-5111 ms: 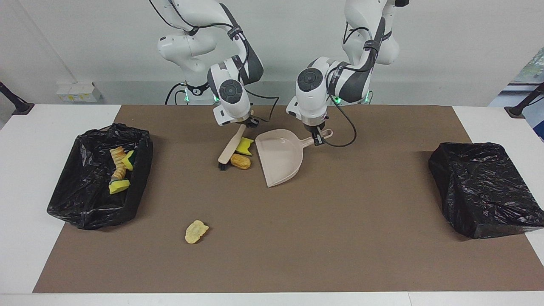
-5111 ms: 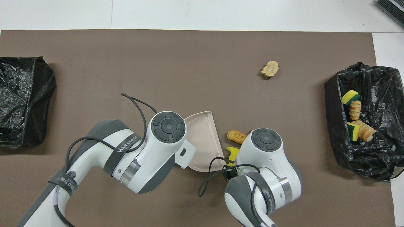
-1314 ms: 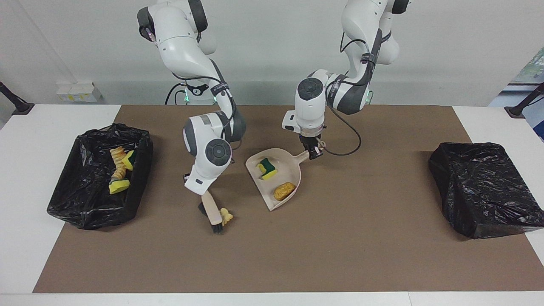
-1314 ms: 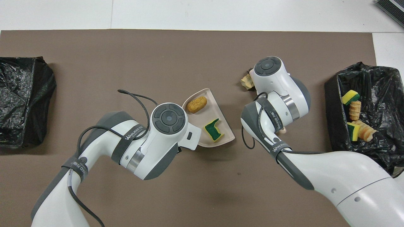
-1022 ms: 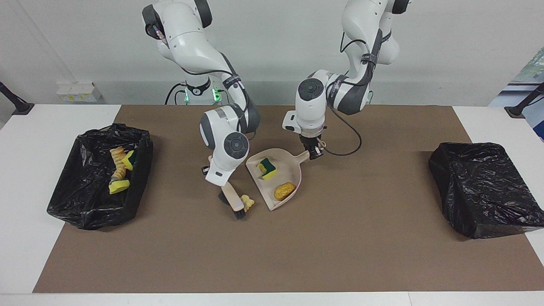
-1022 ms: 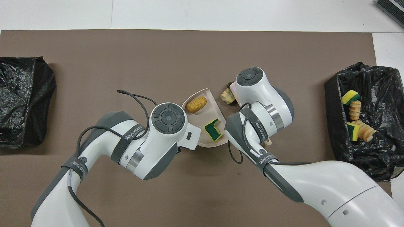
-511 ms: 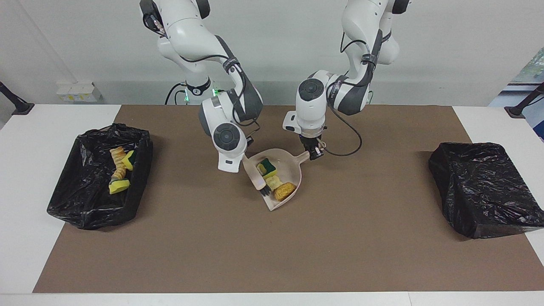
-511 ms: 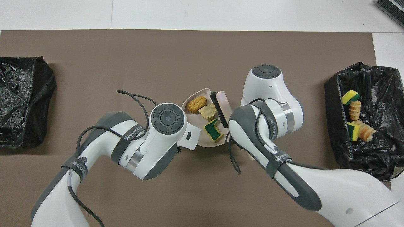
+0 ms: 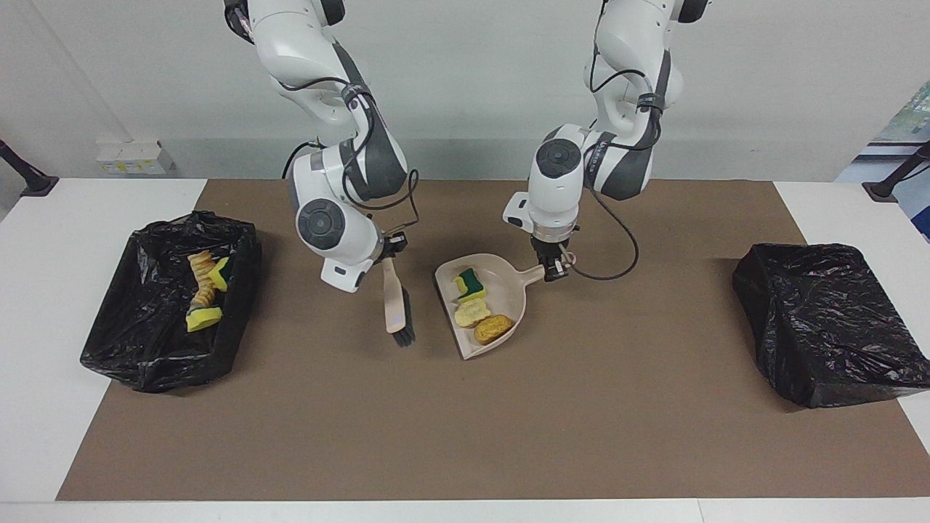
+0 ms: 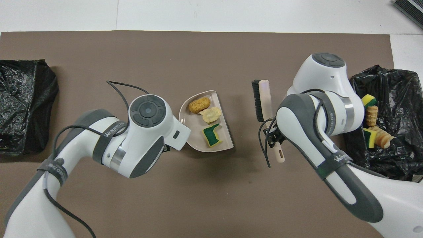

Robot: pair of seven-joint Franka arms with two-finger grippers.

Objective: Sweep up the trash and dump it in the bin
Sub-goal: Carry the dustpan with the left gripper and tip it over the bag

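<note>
Trash sits in two places as we see it: three scraps (image 9: 476, 305) lie in a row in the beige plastic dustpan (image 9: 508, 287) at mid-table, a yellow-and-green sponge chunk (image 10: 211, 135) nearest the robots, a pale crumbly lump (image 10: 211, 114) in the middle, and a golden-brown bread-like piece (image 10: 199, 104) at the end farthest from the robots. That row runs along the pan's open lip, away from the robots, and the lip points sideways, away from the handle. Our left gripper (image 9: 556, 270) is clamped on the dustpan's handle. Our right gripper (image 9: 392, 247) is closed on the beige brush (image 9: 397, 309), which hangs bristles down beside the pan. More scraps (image 9: 203, 287) lie in the black-bagged bin (image 9: 145, 341) at the right arm's end of the table.
</note>
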